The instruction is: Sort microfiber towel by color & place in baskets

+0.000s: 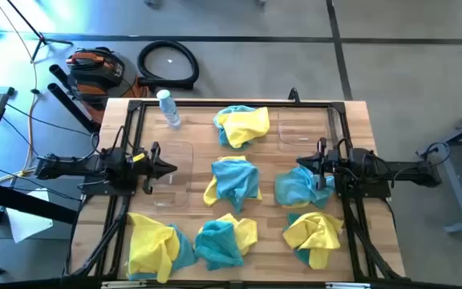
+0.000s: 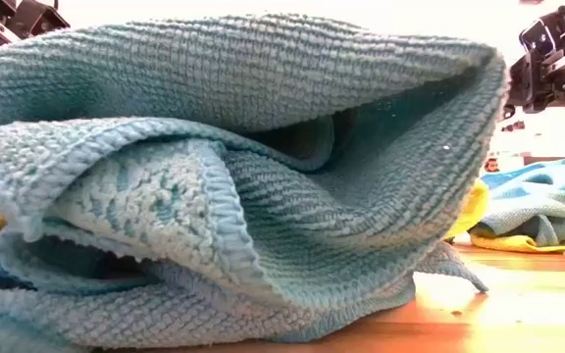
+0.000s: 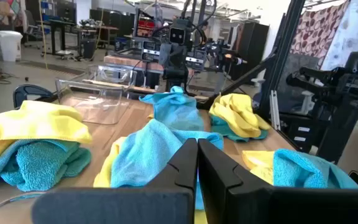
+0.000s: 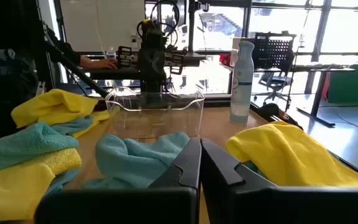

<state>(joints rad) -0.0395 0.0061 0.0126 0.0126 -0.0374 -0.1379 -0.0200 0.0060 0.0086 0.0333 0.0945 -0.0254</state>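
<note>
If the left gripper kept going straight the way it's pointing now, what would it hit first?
Hard to say: the left gripper, fingers shut, points across the table toward the middle towel pile, though its exact height above the table is unclear, so it could hit the pile or pass over it.

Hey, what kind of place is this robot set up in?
Probably a robotics lab or workshop: a wooden table on a concrete floor, a large room with work desks behind, and an office chair near big windows.

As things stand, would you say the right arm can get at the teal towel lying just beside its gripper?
Probably yes: the right gripper, fingers shut, sits right at the teal towel, nothing between them. It must open first.
</note>
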